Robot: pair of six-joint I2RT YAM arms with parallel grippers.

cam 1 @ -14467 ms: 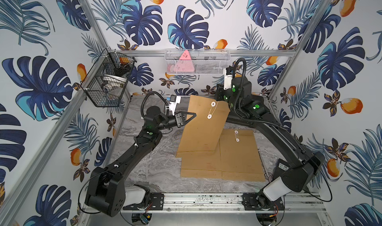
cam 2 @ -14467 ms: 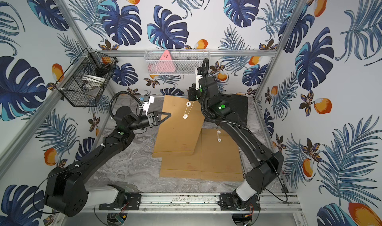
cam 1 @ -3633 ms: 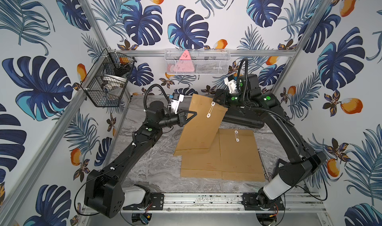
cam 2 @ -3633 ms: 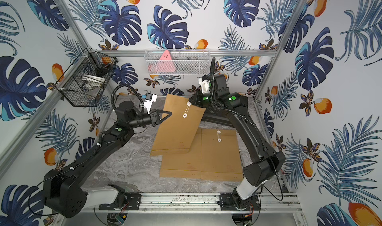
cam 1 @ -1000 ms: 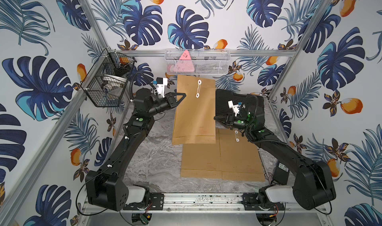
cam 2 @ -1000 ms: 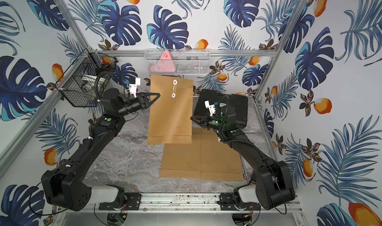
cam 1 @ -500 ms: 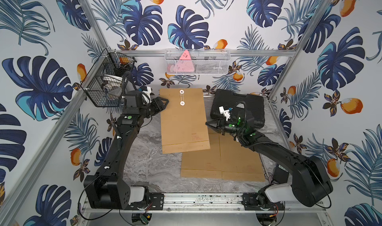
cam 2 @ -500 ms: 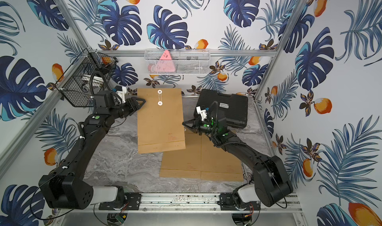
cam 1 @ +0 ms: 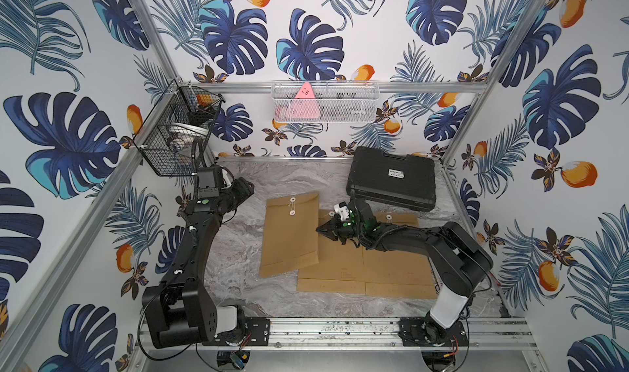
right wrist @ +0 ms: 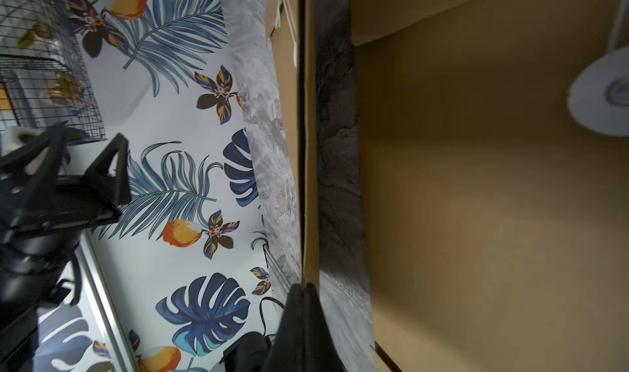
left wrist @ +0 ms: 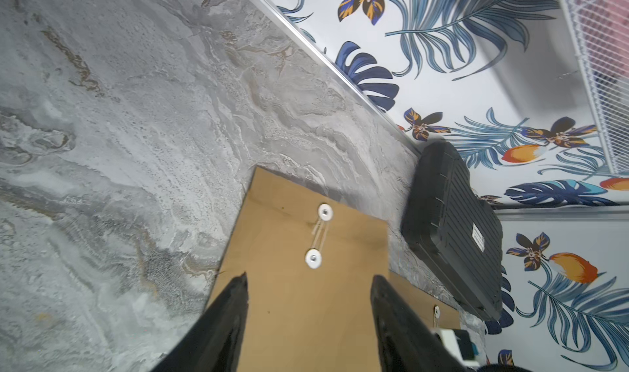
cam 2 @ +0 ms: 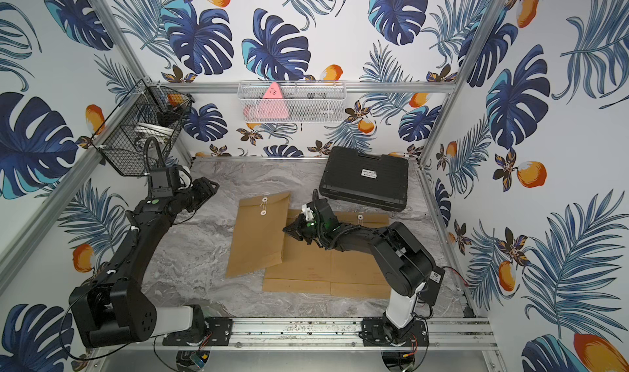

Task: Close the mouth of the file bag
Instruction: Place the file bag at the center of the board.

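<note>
Marble table (cam 1: 238, 251) seen from above, with clock directions taken from its middle and six o'clock nearest the camera. At six o'clock a metal rail (cam 1: 340, 327) carries the left arm (cam 1: 194, 251) and the right arm (cam 1: 425, 241). Toward five o'clock two brown envelopes (cam 1: 364, 268) lie flat side by side. The file bag (cam 1: 291, 234), also brown paper, is held tilted toward nine o'clock, and its three o'clock edge is raised over one of them. Two white discs (cam 1: 291, 206) sit near its far end; the left wrist view shows a thin string running between them. The right gripper (cam 1: 318, 230) sits at the bag's three o'clock edge with its claw pressed together. It pinches the paper. The left gripper (cam 1: 245, 191) hangs at ten o'clock, clear of the bag, with its claw spread and holding nothing. A closed black case (cam 1: 391, 183) lies at one o'clock. On the walls beyond hang a black wire basket (cam 1: 170, 138) at ten o'clock and a white mesh tray (cam 1: 325, 103) at twelve.
</note>
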